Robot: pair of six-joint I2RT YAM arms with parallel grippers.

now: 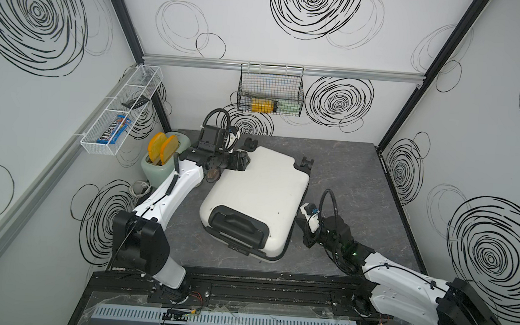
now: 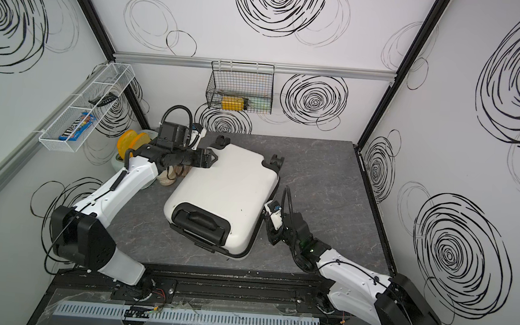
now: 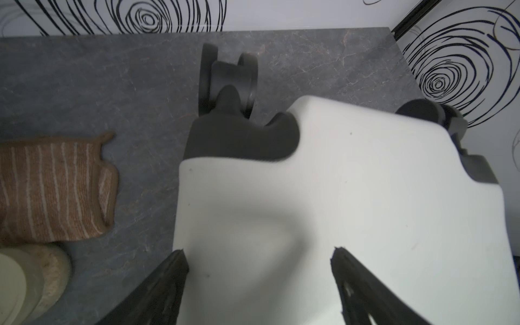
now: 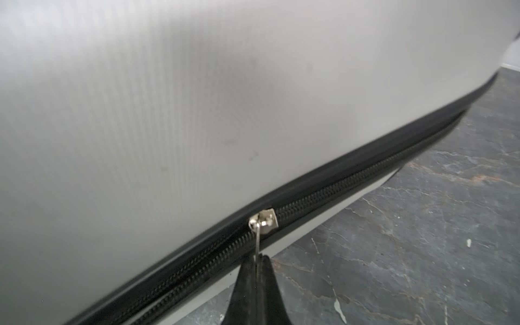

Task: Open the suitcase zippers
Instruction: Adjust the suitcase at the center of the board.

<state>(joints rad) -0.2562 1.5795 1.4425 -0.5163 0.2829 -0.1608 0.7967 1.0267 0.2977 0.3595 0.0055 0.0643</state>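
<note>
Our right gripper (image 4: pixel 257 260) is pinching the zipper pull (image 4: pixel 257 239). Our left gripper (image 3: pixel 259 253) is hovering open over the suitcase (image 1: pixel 260 185).

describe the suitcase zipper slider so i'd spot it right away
Find the white suitcase lying flat mid-table. Follow the black zipper band along its side facing the right arm. The slider is the one shiny silver piece there, its tab pinched by the shut right gripper.
</note>
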